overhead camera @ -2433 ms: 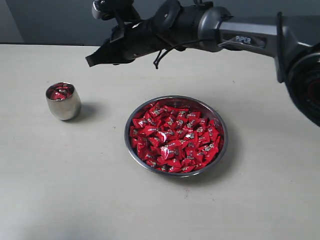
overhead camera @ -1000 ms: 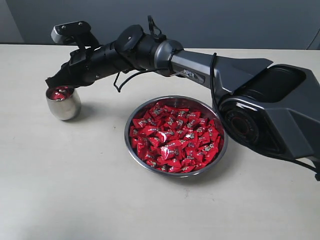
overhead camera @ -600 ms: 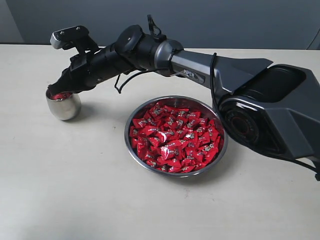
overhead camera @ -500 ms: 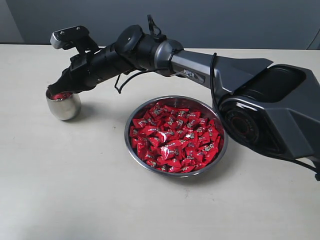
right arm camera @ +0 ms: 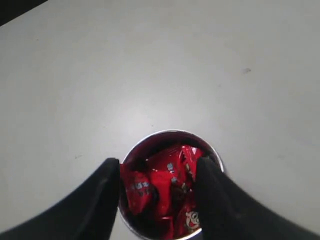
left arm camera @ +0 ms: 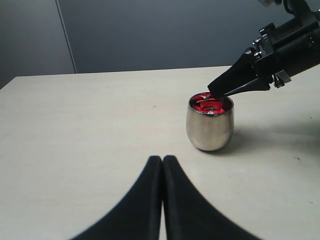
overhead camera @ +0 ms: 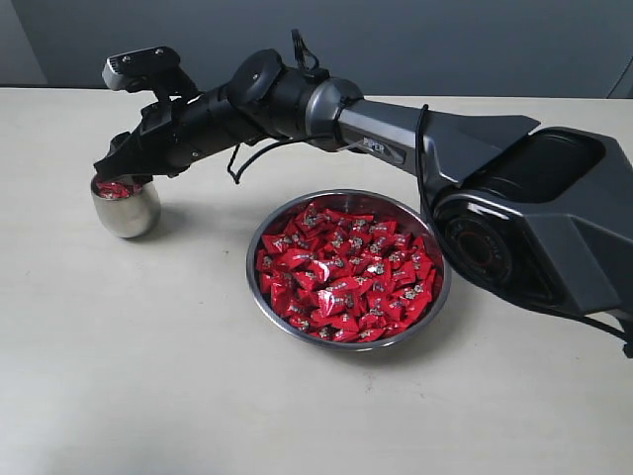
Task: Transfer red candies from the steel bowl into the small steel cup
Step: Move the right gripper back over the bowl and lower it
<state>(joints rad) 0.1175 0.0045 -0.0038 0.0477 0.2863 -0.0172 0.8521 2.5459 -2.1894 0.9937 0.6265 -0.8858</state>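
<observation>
Right tool (right arm camera: 158,167) spread open over the small steel cup (overhead camera: 126,208), red candies (overhead camera: 346,272) heaped in the steel bowl (overhead camera: 348,345).

The right arm reaches across to the far left of the bench (overhead camera: 148,376), and its tool hangs just above the cup's mouth, its two dark fingers apart and nothing gripped between them. Down inside the cup a small pile of the red wrapped sweets fills it close to the rim. The cup stands upright on the bench, well apart from the bowl. The bowl sits near the middle, to the right of the cup and nearer, packed with candies. The left tool (left arm camera: 162,161) waits high over the bench a little way from the cup, fingers pressed together and empty.
</observation>
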